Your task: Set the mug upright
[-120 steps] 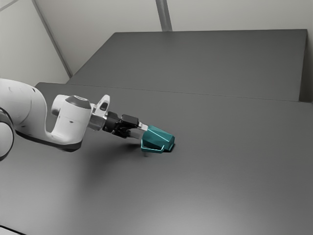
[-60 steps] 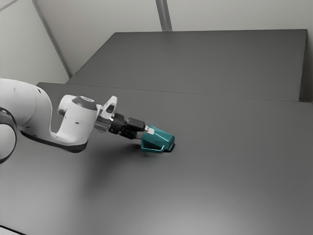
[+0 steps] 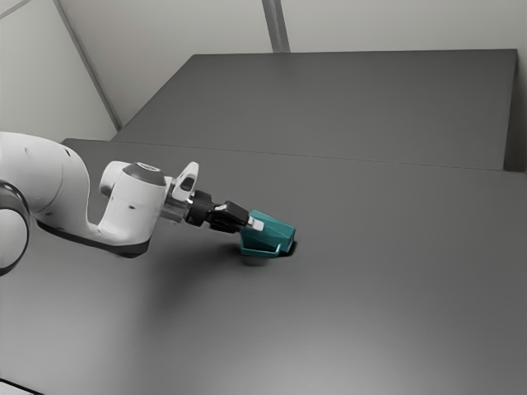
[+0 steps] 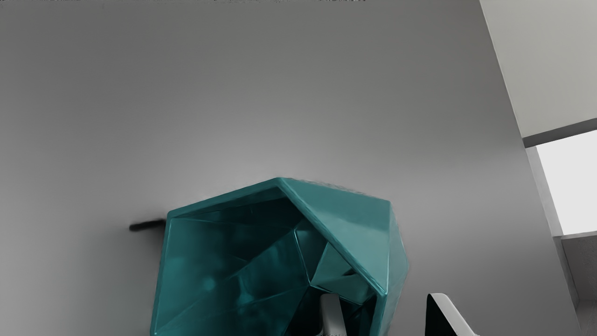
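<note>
The black gripper (image 3: 256, 224) reaches the teal faceted mug (image 3: 278, 235) in the exterior view, with a light fingertip over the mug's near upper side. The mug lies on its side on the grey table (image 3: 370, 296), its mouth facing the hand. In the wrist view the gripper (image 4: 383, 305) straddles one wall of the mug (image 4: 340, 224): one finger is inside the mouth, the other outside. Gaps show between that wall and both fingers, which stand partly apart. The inner finger is hidden in the exterior view.
A raised grey surface (image 3: 346, 103) stands behind the table in the exterior view, with pale walls beyond. Beside the mug in the wrist view, a short dark mark (image 4: 147, 225) meets its rim.
My hand has moved toward the exterior view's right, up to the mug, and the fingers have drawn closer together. The mug has shifted slightly the same way.
</note>
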Robot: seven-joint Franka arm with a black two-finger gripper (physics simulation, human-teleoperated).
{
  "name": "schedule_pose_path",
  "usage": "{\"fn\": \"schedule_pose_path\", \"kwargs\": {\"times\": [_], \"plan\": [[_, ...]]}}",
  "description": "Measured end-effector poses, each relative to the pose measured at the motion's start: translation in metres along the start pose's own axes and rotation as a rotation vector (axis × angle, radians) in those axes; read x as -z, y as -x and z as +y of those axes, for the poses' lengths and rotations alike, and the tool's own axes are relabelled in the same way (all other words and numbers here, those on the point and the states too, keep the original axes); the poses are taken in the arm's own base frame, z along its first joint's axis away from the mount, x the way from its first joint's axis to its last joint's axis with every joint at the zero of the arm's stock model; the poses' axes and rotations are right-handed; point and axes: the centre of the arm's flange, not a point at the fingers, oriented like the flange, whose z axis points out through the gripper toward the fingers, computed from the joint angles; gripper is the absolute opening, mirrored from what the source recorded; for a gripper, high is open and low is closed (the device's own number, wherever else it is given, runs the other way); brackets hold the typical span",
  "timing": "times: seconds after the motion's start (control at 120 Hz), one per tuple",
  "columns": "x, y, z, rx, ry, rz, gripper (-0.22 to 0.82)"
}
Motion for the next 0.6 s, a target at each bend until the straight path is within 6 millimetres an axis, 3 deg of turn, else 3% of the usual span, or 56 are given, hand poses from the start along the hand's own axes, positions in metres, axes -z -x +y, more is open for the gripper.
{"fn": "schedule_pose_path", "kwargs": {"times": [0.217,0.6], "plan": [[0.002,-0.002,0.004,-0.013,0.0,0.005,-0.1],[0.029,-0.02,0.049,-0.119,-0.007,0.019,-0.17]]}}
